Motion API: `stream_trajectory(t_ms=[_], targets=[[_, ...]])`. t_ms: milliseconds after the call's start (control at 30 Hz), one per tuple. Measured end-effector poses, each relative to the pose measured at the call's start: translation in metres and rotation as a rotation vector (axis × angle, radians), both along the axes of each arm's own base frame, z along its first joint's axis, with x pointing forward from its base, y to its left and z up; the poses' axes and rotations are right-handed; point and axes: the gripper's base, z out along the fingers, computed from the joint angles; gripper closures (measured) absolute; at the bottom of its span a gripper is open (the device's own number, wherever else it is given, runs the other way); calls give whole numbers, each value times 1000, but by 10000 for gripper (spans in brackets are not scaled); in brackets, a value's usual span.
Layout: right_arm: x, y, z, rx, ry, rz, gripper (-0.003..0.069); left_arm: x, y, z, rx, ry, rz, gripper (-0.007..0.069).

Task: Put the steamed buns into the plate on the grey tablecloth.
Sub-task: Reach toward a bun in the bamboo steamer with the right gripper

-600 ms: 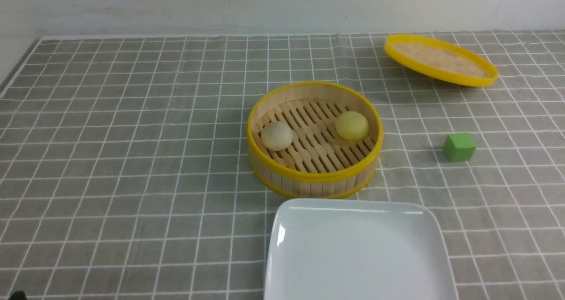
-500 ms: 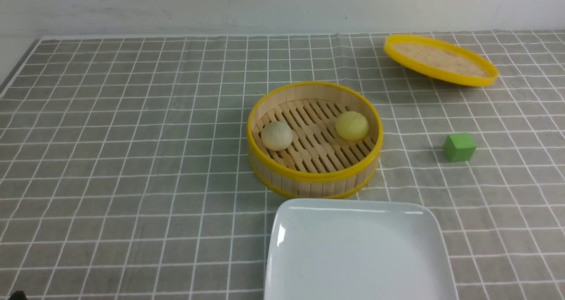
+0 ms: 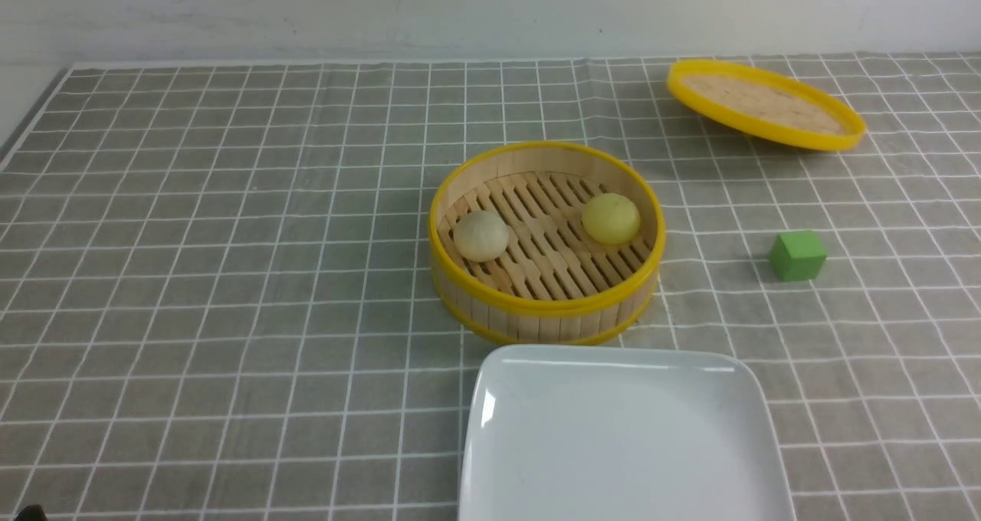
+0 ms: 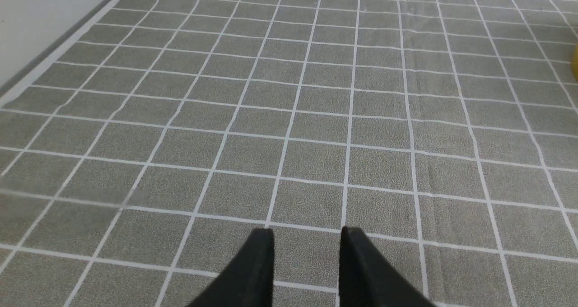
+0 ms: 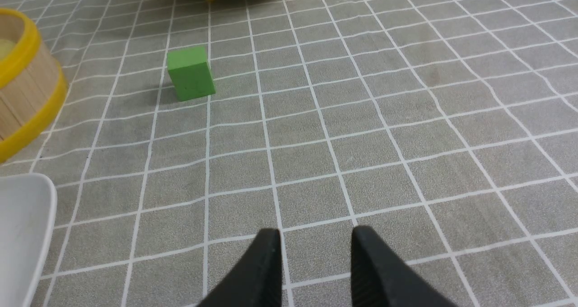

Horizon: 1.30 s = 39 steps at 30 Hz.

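Observation:
The pale bun (image 3: 480, 235) and the yellow bun (image 3: 611, 217) sit apart inside the round bamboo steamer basket (image 3: 536, 306) at mid table. The white square plate (image 3: 621, 437) lies empty on the grey tablecloth (image 3: 230, 237), just in front of the basket. Only a dark gripper tip shows in the front view, at the bottom-left corner. My left gripper (image 4: 308, 234) hangs over bare cloth, jaws apart, nothing between them. My right gripper (image 5: 316, 234) is also over bare cloth, jaws apart and empty, with the plate's corner (image 5: 22, 225) and the basket (image 5: 27, 95) off to one side.
A green cube (image 3: 797, 255) stands right of the basket and shows ahead of my right gripper (image 5: 190, 73). The flat yellow-rimmed lid (image 3: 765, 103) lies tilted at the back right. The cloth's left edge meets a white surface (image 4: 27, 27).

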Motion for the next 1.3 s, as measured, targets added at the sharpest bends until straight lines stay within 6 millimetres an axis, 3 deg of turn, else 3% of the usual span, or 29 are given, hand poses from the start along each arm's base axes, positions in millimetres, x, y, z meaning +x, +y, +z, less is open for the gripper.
stream_trajectory(t_ms=[900, 1033, 1100, 1167, 1300], targets=[[0, 0, 1, 21, -12, -1, 421, 0, 1, 0, 0, -1, 12, 384], [1, 6, 1, 285, -48, -18, 419, 0, -5, 0, -369, -23, 50, 384], [2, 10, 3, 560, -71, -41, 419, 1, -13, 1, -774, -25, 93, 384], [2, 13, 3, 706, -71, -53, 419, 0, -17, 1, -1031, -11, 124, 384], [2, 15, 5, 827, -78, -58, 419, 0, -21, 3, -1266, 3, 157, 384]])
